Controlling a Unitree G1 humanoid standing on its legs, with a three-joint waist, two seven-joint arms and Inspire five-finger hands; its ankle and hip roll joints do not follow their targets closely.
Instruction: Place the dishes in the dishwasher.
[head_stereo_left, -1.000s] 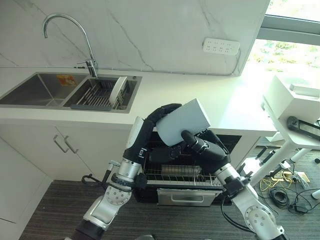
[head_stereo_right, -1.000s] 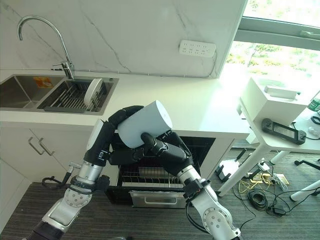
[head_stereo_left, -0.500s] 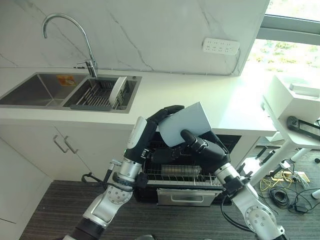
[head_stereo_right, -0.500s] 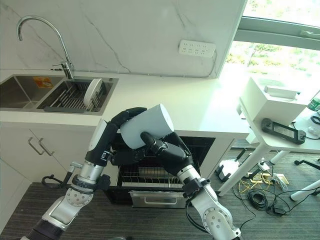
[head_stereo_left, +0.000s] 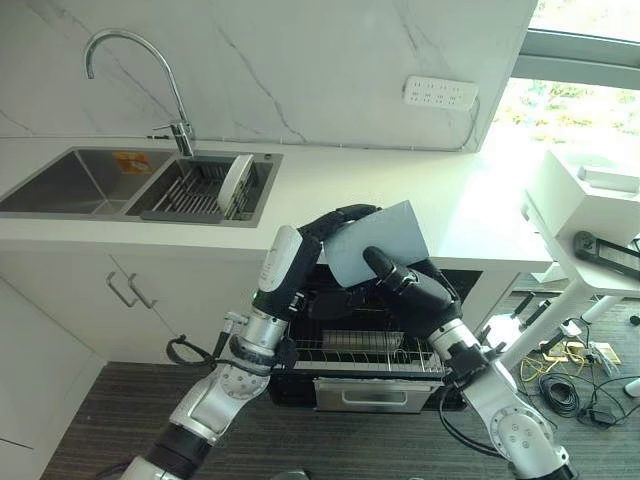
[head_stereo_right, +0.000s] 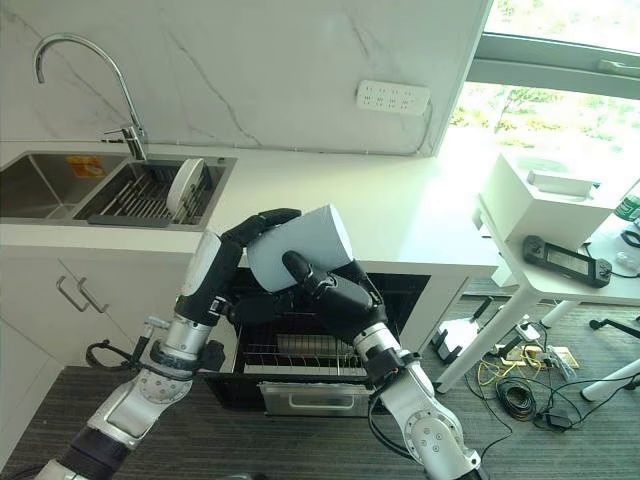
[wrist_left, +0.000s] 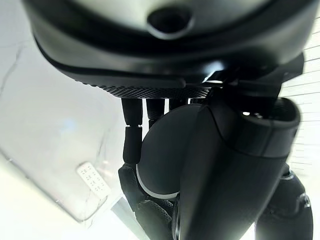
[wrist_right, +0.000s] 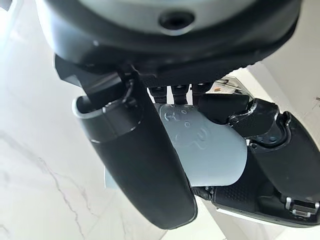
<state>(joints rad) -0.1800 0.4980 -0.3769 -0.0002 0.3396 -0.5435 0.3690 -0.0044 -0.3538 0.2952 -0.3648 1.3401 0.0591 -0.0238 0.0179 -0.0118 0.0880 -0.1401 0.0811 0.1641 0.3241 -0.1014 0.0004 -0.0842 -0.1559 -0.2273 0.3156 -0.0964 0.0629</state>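
My left hand (head_stereo_left: 335, 222) and right hand (head_stereo_left: 405, 283) both curl round the pale cup (head_stereo_left: 375, 242) — above the open dishwasher (head_stereo_left: 365, 350).

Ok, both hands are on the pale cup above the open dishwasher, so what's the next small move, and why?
Probably close the right hand on the cup, then let go with the left. The right hand is round it but not yet closed, and the left hand is holding it above the open dishwasher, level with the counter, so it can't be released yet.

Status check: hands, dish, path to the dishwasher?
Left hand shut on the pale cup, right hand round it but not yet closed. Cup held above the open dishwasher rack. Nothing visibly blocking the drop.
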